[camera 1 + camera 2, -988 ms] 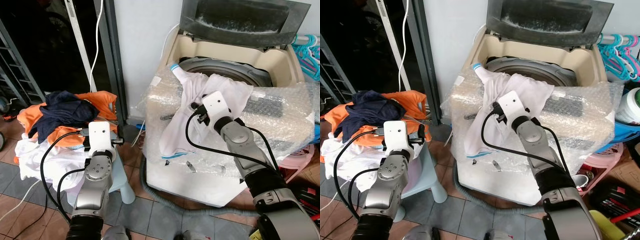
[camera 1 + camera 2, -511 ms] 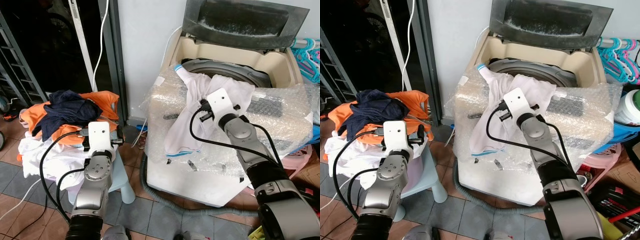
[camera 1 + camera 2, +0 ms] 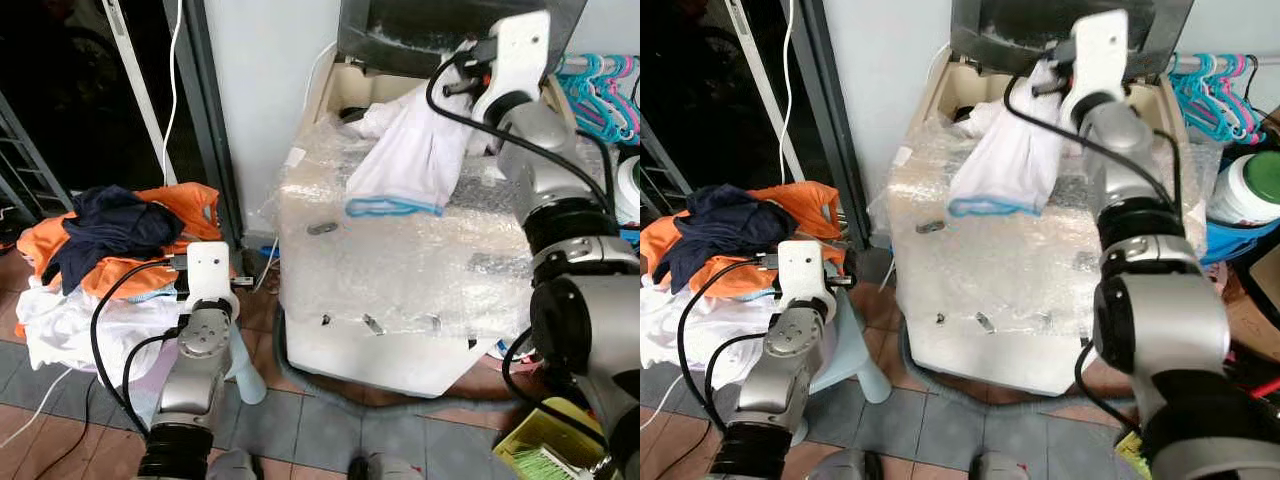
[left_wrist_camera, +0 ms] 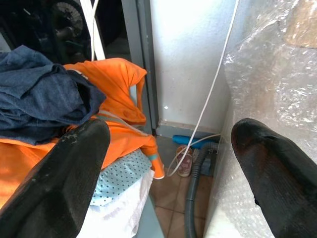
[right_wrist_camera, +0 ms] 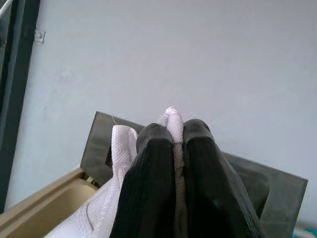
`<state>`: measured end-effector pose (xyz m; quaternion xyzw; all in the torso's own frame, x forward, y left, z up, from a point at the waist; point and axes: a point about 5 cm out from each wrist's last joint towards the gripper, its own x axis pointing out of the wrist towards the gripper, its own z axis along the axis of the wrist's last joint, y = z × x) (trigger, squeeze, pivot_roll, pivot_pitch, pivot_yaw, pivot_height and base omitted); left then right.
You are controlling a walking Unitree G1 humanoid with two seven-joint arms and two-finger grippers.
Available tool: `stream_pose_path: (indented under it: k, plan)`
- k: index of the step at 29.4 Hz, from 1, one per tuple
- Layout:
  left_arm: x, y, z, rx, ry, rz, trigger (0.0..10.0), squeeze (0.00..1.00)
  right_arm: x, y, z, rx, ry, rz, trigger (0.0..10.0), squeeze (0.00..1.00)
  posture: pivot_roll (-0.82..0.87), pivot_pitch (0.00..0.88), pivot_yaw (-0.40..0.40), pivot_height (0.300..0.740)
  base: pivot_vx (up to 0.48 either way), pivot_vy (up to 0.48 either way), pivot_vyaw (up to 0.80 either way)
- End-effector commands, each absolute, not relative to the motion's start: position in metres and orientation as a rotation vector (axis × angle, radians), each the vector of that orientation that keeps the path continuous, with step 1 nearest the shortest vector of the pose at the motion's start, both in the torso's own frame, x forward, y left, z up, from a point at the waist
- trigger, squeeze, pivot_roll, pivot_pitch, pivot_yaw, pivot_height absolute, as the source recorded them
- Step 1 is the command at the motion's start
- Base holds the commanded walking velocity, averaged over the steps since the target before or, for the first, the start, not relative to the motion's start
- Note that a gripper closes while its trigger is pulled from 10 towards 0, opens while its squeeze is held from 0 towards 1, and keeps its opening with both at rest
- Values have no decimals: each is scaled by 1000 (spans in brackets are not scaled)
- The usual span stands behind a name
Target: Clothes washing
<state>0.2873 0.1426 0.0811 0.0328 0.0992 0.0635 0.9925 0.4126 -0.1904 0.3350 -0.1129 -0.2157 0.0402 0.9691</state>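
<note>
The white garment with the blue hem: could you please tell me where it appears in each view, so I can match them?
Left eye view: white garment hangs from the right end effector over the washing machine.
Right eye view: upper centre, same drape.
Right wrist view: a fold pinched between the fingers.
Left wrist view: not in it.
Shared landmark: the machine's dark raised lid.

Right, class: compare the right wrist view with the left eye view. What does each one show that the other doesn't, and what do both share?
Right wrist view alone: the black fingers pinching the white cloth, jaws shut on it. Left eye view alone: the bubble-wrapped washing machine, the clothes pile, the left gripper, the hangers. Shared: the white garment and the machine's raised grey lid.
</note>
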Motion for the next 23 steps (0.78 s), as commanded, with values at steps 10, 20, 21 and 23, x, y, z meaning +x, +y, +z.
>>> stream_pose_path:
  k: [10,20,21,23]
  plan:
    - [290,141,82,62,192,134,10000,0,409,-175,270,-300,-323,277,10000,1000,-82,0,-18,740,0,0,0]
    - [292,135,85,59,151,125,10000,0,385,-164,248,-247,-380,413,10000,0,-112,0,0,740,0,0,0]
    - [292,135,85,64,141,120,10000,0,377,-160,232,-256,-357,454,10000,0,-115,0,6,740,0,0,0]
    - [291,135,86,65,136,120,10000,0,372,-158,224,-269,-345,472,10000,0,-116,0,13,740,0,0,0]
